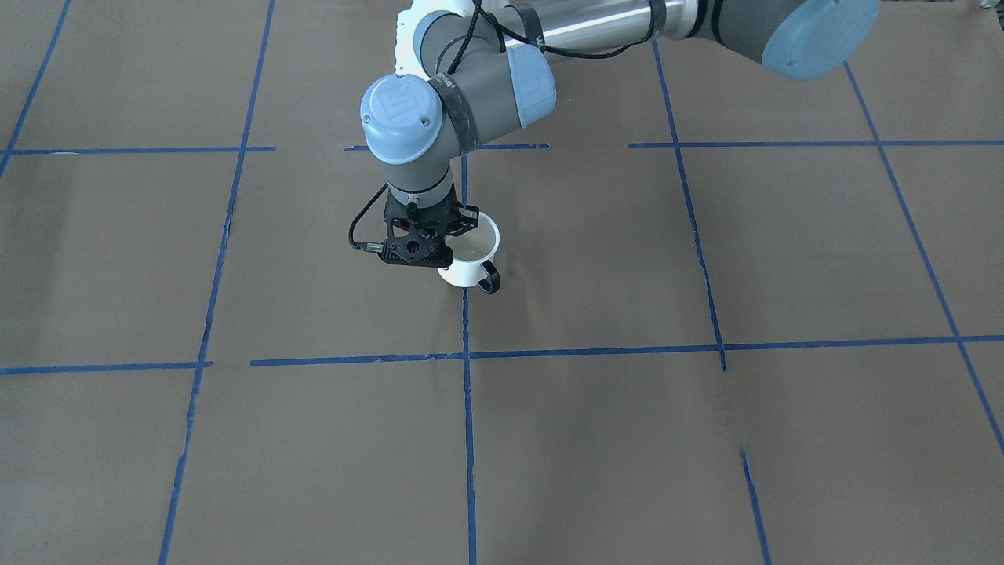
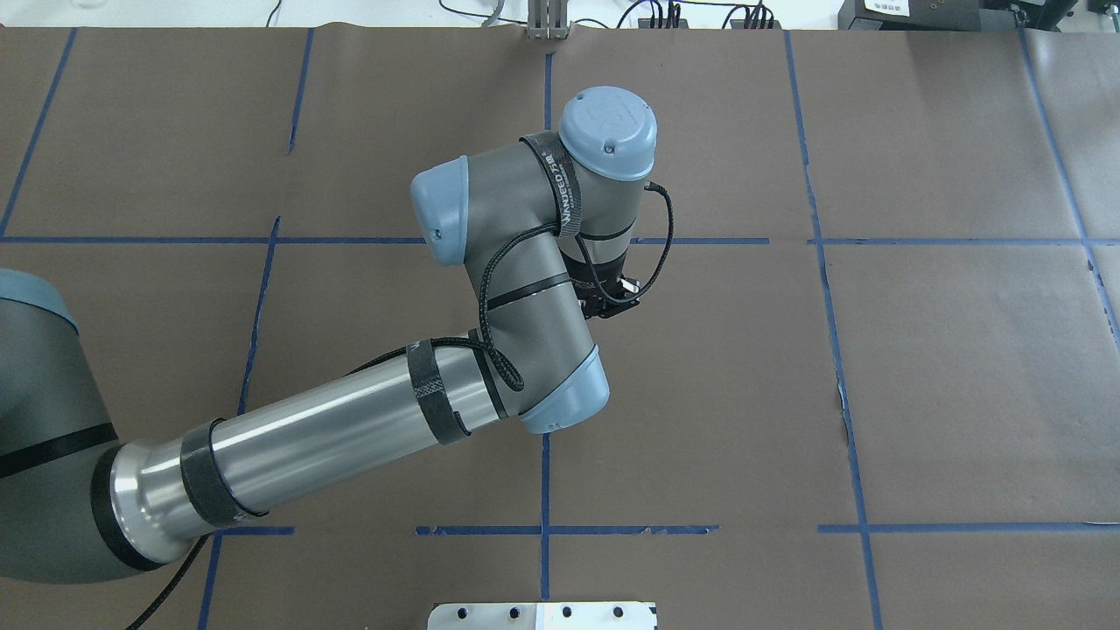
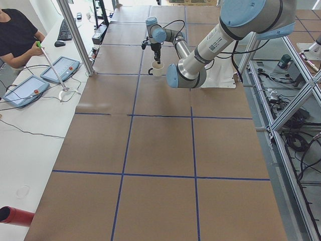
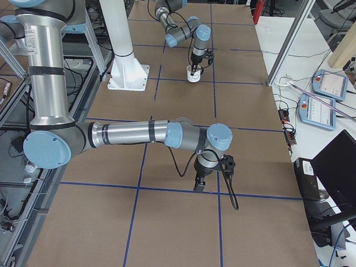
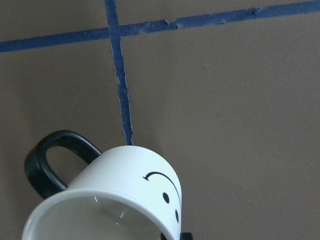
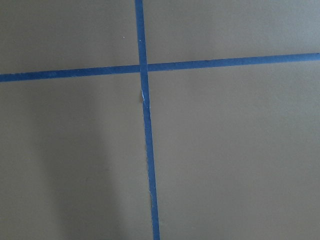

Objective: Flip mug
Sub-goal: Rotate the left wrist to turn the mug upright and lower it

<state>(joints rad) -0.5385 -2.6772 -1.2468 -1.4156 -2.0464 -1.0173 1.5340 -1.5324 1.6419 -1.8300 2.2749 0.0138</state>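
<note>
Mug rim within left tool

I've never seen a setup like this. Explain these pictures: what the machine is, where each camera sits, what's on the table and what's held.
These are two robot arms at one table covered in brown paper with a blue tape grid. Four fixed cameras watch: one facing the robot, one behind and above it, one at each table end. Two more ride on the wrists. The thing being handled is a white mug with a black handle and a smiley face. The left gripper has its fingers across the rim, apparently pinching it. The right gripper hangs over the paper; open or shut, I cannot tell.
</note>
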